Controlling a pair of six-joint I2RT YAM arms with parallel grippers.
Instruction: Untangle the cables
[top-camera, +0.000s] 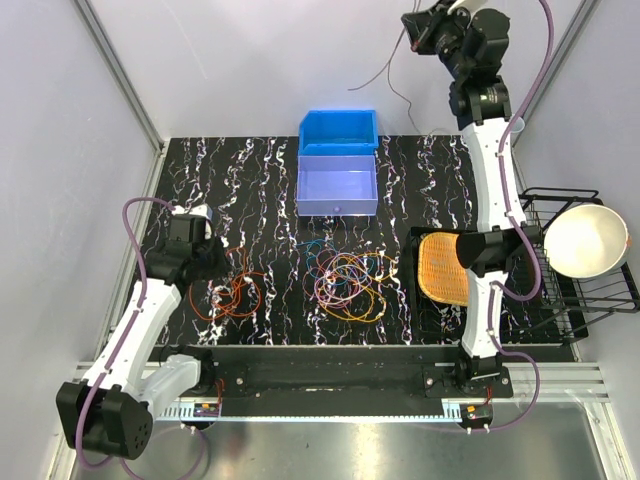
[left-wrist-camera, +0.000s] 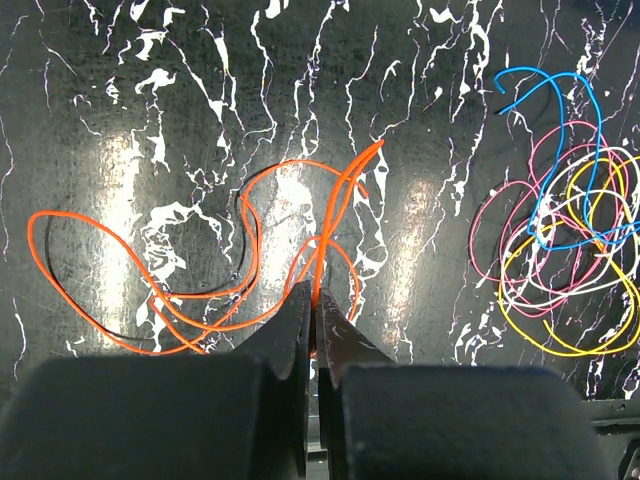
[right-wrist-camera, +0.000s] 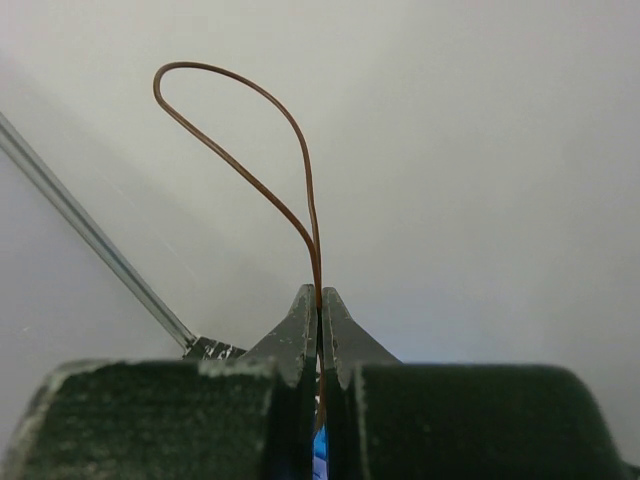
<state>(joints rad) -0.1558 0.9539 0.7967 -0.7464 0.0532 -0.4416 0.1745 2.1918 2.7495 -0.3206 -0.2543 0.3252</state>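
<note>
Cables (top-camera: 348, 285): some pulled apart, a tangle (left-wrist-camera: 560, 250) left.
Right jaws squeeze a brown cable (right-wrist-camera: 300, 150) up high; left jaws seem to pinch an orange cable (left-wrist-camera: 340, 195), the tangle on the table (top-camera: 250, 170) to their right.

A robot lab: left arm (top-camera: 130, 335) and right arm (top-camera: 483, 320) bolted to a rail (top-camera: 330, 405) at a black marbled table's (top-camera: 260, 170) edge, boxed in by plain pale walls (top-camera: 250, 60) on aluminium posts (top-camera: 120, 75).

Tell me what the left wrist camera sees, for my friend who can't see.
The left gripper pinches an orange cable, which loops across a black marbled table. At the picture's right lies a tangle of blue, pink and yellow cables.
</note>
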